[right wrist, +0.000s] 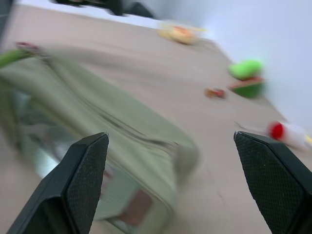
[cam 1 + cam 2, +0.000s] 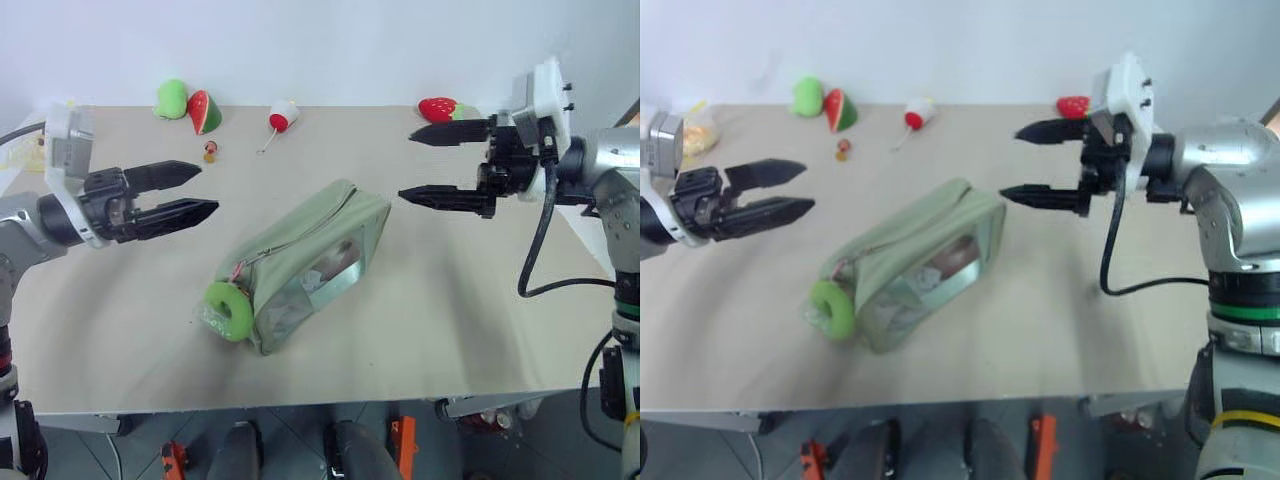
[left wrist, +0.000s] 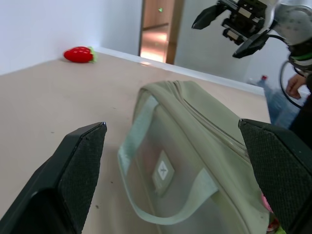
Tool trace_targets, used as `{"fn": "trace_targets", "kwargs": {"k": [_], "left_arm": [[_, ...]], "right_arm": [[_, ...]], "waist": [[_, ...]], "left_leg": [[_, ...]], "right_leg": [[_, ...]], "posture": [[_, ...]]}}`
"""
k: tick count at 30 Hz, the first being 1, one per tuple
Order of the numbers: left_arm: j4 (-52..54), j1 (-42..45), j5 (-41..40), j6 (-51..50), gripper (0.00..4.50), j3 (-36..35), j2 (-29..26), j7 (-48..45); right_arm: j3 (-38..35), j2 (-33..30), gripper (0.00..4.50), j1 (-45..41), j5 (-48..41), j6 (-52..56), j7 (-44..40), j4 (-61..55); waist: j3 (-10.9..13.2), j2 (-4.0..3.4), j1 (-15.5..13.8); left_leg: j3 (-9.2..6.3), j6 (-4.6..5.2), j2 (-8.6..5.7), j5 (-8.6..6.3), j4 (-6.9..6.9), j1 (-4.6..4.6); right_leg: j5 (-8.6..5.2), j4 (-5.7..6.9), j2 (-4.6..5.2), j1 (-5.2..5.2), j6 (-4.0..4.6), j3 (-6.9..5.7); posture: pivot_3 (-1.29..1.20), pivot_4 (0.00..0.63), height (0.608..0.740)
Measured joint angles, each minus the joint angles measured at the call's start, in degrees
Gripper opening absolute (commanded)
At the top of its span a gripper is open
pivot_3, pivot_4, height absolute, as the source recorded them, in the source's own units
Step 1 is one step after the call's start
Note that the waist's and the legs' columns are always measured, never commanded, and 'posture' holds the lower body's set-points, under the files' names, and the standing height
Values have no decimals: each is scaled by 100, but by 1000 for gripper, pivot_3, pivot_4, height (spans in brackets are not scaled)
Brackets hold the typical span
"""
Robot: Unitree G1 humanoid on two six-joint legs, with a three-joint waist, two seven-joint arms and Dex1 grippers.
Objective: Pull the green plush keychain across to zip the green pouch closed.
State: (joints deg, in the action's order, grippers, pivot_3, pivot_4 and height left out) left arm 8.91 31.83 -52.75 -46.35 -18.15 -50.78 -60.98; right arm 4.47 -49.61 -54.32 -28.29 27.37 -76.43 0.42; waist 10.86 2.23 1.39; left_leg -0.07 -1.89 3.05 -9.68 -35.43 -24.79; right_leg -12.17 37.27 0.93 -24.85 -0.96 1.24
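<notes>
One green pouch (image 2: pixel 310 260), small items behind window, both tools (image 2: pixel 185 193) (image 2: pixel 445 165) gaping, empty.

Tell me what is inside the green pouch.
Through the clear side window of the green pouch, a few small items show, one brownish, too indistinct to name. The fabric hides the rest of the inside.

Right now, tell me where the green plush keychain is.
The green plush keychain lies at the near-left end of the green pouch, touching it, on the table.
</notes>
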Motion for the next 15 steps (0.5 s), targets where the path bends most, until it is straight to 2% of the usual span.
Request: {"fn": "trace_targets", "kwargs": {"k": [5, 13, 15], "left_arm": [[154, 11, -14, 1, 4500, 121, 11, -55], [525, -35, -278, -124, 4500, 140, 49, 1], [560, -35, -323, -134, 4500, 140, 61, 56]], "right_arm": [[916, 493, 4271, -135, 513, -454, -647, 227], [1251, 986, 4271, -523, 1104, -1154, -1007, 934], [1275, 1034, 3750, -523, 1156, -1208, -1059, 1017]], "waist": [[0, -1, -2], [1, -1, -4], [1, -1, -8]], "left_leg": [[-1, 0, 2, 1, -17, -23], [-3, -3, 2, 2, -35, -24], [-3, -3, 2, 2, -40, -24]], "right_leg": [[1, 19, -3, -22, 1, 3], [7, 31, -3, -21, -1, 2], [6, 37, -3, -21, -1, 2]], "posture": [[0, 150, 740], [0, 150, 740], [0, 150, 740]]}}
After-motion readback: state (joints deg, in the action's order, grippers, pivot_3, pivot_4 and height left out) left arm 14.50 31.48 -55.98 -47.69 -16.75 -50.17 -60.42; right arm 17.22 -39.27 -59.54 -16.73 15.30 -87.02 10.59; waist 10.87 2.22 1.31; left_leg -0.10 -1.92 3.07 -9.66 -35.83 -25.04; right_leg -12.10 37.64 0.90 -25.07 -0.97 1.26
